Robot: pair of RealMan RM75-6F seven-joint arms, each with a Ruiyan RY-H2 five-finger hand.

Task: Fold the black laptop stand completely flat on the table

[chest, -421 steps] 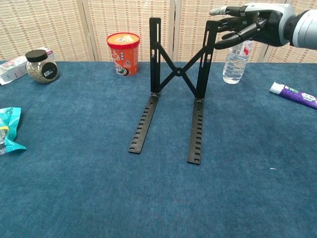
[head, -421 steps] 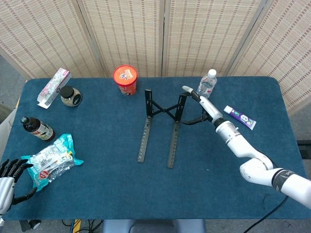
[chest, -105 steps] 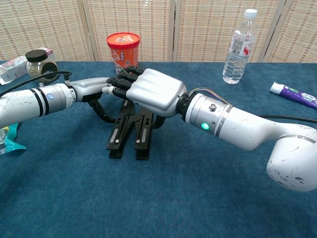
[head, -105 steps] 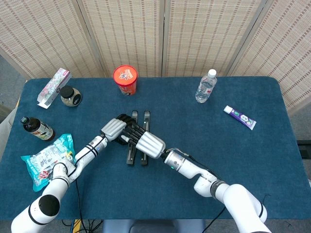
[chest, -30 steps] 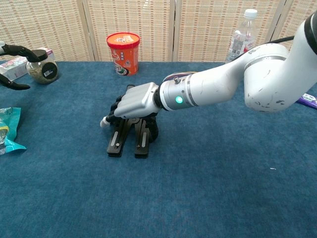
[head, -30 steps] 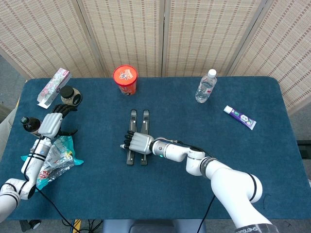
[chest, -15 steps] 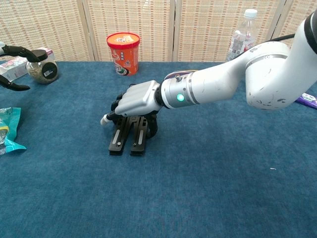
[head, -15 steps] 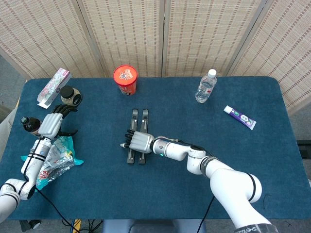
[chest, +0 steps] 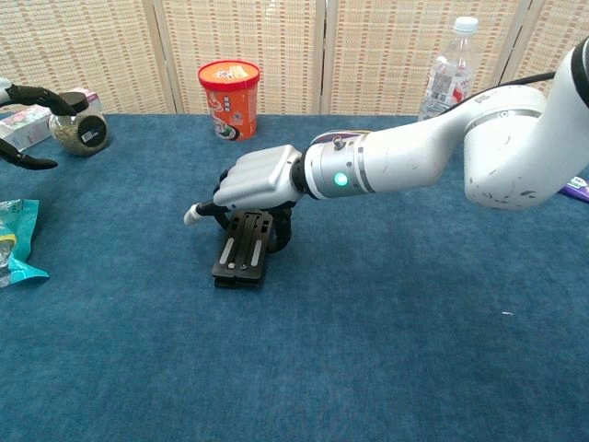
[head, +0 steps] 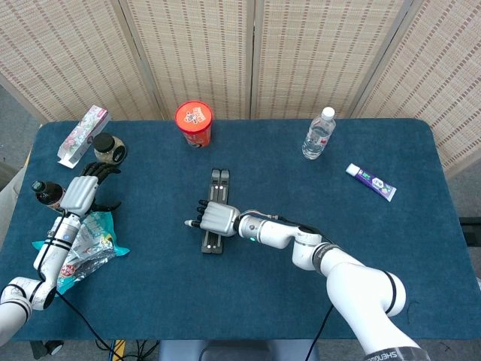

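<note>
The black laptop stand point(head: 218, 184) lies flat on the blue table, its two bars pushed side by side into one narrow pack point(chest: 241, 255). My right hand point(head: 216, 216) lies palm down over its middle. In the chest view the right hand point(chest: 253, 181) has its fingers down the stand's left side and its thumb on the right side, gripping the bars together. My left hand point(head: 79, 194) hovers at the far left, fingers apart and holding nothing; only its dark fingertips point(chest: 37, 92) show in the chest view.
An orange cup point(head: 194, 124) stands behind the stand. A water bottle point(head: 318, 134) and a toothpaste tube point(head: 370, 181) are at the back right. A jar point(head: 109, 148), a pink box point(head: 83, 135), a dark bottle point(head: 56, 199) and a snack bag point(head: 83, 248) crowd the left side.
The two bars, slightly apart a second ago, have closed into one pack under my right hand, which shifted a little away from me. The left hand has not moved.
</note>
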